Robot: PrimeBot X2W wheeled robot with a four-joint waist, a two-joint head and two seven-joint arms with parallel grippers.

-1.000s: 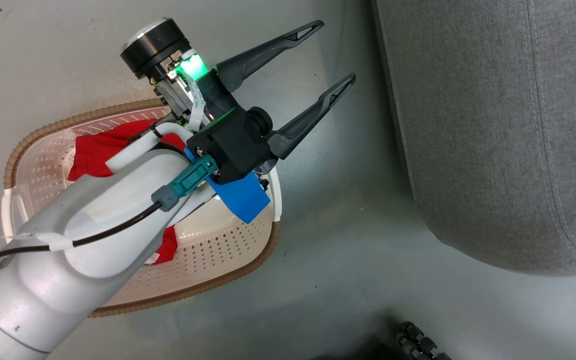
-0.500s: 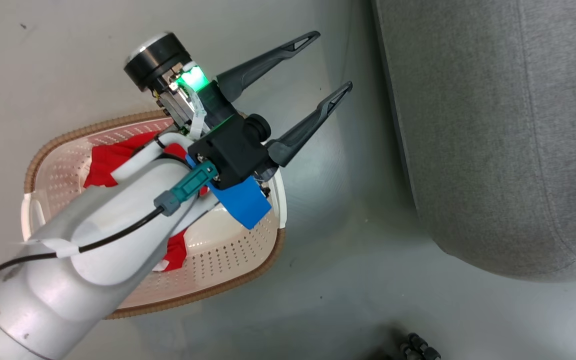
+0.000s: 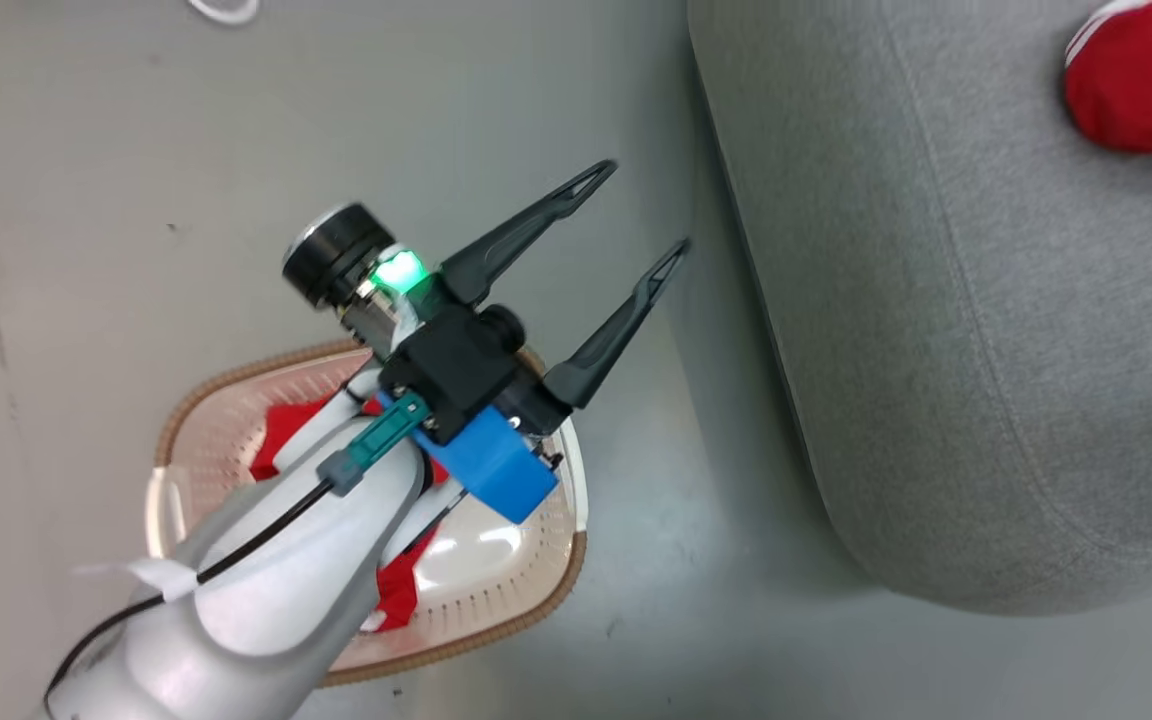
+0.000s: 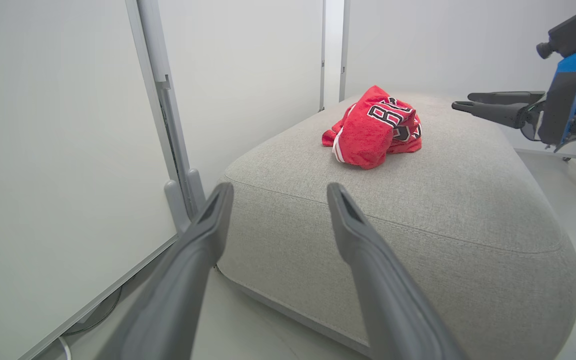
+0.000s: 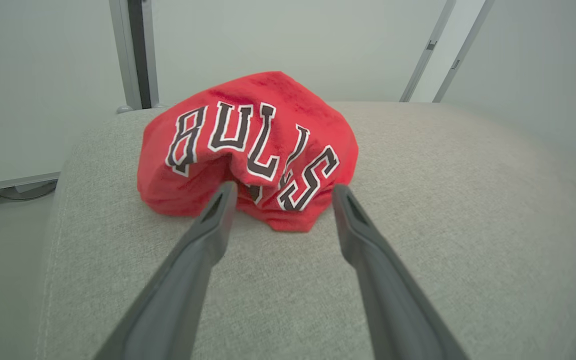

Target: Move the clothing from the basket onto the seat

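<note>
The left gripper (image 3: pixel 642 208) hangs over the pale floor (image 3: pixel 236 200) in the head view, its two long dark fingers spread wide with nothing between them, pointing toward 1 o'clock. The right gripper (image 5: pixel 284 189) also stands fully apart and empty. Its tips are in the air, short of a crumpled red basketball jersey (image 5: pixel 248 135) with black-and-white "BULLS" lettering.

That jersey lies bunched on top of the large grey fabric-upholstered seat cushion (image 5: pixel 468 200), at 1 o'clock in the head view. More red cloth (image 3: pixel 281 445) lies in the cream-white perforated plastic basket (image 3: pixel 536 590) with its brown woven-look rim, at 7 o'clock, partly hidden under the left forearm (image 3: pixel 266 590). So the task looks only part done.

The remaining piece should be light, limp and fairly slick. It will sag and trail from any single pinch and could catch on the basket rim. A raised fold near the middle of the heap looks the best place to take hold, pinching several layers rather than a loose edge.
</note>
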